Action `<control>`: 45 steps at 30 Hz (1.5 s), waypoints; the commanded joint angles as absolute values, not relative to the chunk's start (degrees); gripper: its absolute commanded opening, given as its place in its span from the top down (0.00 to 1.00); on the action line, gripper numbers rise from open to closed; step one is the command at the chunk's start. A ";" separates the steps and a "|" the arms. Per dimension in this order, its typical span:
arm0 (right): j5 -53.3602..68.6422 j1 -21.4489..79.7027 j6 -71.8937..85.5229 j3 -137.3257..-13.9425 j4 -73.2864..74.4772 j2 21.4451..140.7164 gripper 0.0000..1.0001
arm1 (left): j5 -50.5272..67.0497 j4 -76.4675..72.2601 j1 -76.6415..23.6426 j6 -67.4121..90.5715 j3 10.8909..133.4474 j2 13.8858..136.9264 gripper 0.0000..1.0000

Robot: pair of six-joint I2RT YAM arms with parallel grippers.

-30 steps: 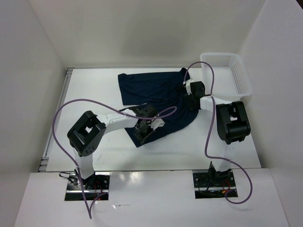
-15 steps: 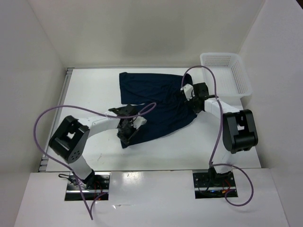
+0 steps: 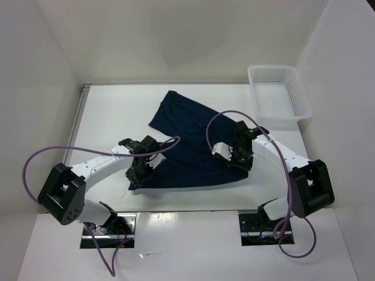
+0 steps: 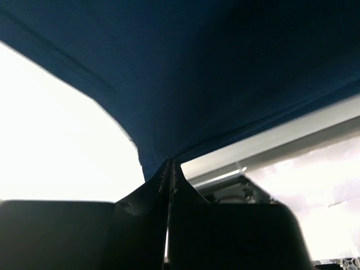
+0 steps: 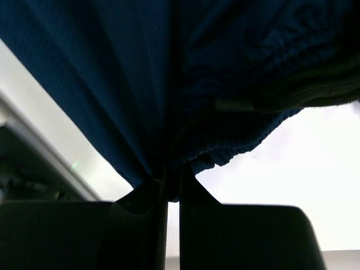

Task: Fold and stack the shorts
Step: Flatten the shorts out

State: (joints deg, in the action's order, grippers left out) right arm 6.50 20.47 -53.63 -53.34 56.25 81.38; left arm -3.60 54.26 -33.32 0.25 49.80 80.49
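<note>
Left wrist | left gripper (image 4: pixel 169 169) pinching shorts (image 4: pixel 225 73) | shorts run off frame

obstacles: basket (image 3: pixel 280 92) (far right corner), shorts (image 3: pixel 187 123) centre | open: table (image 3: pixel 111 117) left

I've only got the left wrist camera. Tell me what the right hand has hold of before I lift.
Observer: The right hand is shut on a gathered, elastic-looking edge of the shorts.
Operator: Describe how the cloth is spread.
Observer: It stretches from the left hand across to the right one near the front, then narrows toward the far side of the table.
Operator: Report what else is out there.
Observer: A white mesh basket sits at the far right corner, apart from the shorts.
</note>
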 commanded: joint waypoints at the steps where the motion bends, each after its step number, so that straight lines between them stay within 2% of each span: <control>1: 3.52 21.18 -58.97 -55.71 67.49 78.75 1.00 | -7.91 63.36 -33.31 0.00 50.71 77.70 1.00; 4: 3.52 21.18 -59.59 -56.25 68.99 79.45 1.00 | -6.41 66.01 -34.01 0.00 51.33 75.51 1.00; 5: 3.52 21.18 -59.59 -56.25 68.99 79.45 0.76 | -6.42 66.01 -34.54 0.00 50.72 74.89 0.99; 7: 3.52 21.18 -59.59 -56.25 68.47 79.45 0.47 | -6.42 66.01 -34.54 0.00 50.71 74.27 0.93; 9: 3.52 21.18 -59.59 -56.25 68.47 79.45 0.18 | -6.42 66.01 -34.54 0.00 50.71 73.66 0.76; 10: 3.52 21.18 -59.59 -56.77 69.25 78.84 0.12 | -6.42 66.01 -34.54 0.00 50.71 73.65 0.68; 11: 3.52 21.18 -59.59 -57.39 69.26 78.84 0.09 | -6.42 65.31 -34.54 0.00 51.32 72.35 0.66; 15: 5.61 21.18 -55.38 -62.39 68.39 77.70 0.07 | -0.29 59.26 -25.35 0.00 60.60 73.29 0.66; 17: 11.58 19.87 -53.45 -68.80 67.86 77.70 0.07 | 2.19 53.22 -21.29 0.00 65.19 76.79 0.66; 19: 18.06 18.73 -52.21 -74.58 66.37 78.92 0.07 | 5.86 50.20 -16.20 0.00 72.02 80.49 0.62; 21: 19.16 18.11 -44.86 -76.28 57.17 79.98 0.07 | 7.64 45.37 -13.63 0.00 75.92 87.43 0.56; 22: 16.72 18.11 -40.82 -75.68 52.08 80.85 0.07 | 9.82 44.31 -11.88 0.00 77.94 90.06 0.54; 23: 14.00 18.11 -32.25 -74.63 41.07 82.34 0.09 | 10.54 43.08 -11.87 0.00 82.40 95.66 0.54; 24: 11.36 18.11 -29.21 -72.97 36.69 83.31 0.15 | 11.24 42.54 -11.26 0.00 84.79 98.58 0.53; 27: 3.62 18.11 -23.22 -71.81 25.80 88.48 0.15 | 13.18 39.56 -11.25 0.00 91.82 107.73 0.53; 37: -11.15 15.30 -15.30 -73.22 16.53 99.40 0.16 | 15.29 31.03 -10.72 0.00 101.42 124.17 0.48; 45: -15.64 10.20 -17.75 -71.63 14.94 103.00 0.16 | 12.93 32.34 -12.30 0.00 101.26 128.41 0.48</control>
